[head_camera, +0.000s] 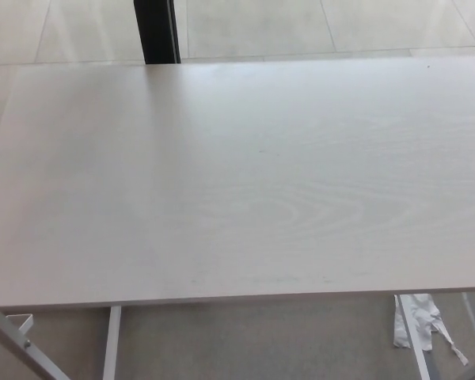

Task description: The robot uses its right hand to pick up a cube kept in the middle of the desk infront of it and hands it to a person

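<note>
The pale wood-grain desk (245, 174) fills most of the head view. No cube shows anywhere on its top. Neither of my hands nor any part of my arms is in the picture. No person is in view.
A black post (156, 30) stands behind the desk's far edge at upper left, on a light tiled floor. White desk legs (109, 342) show below the near edge at lower left. A crumpled white wrap (418, 323) hangs on the frame at lower right.
</note>
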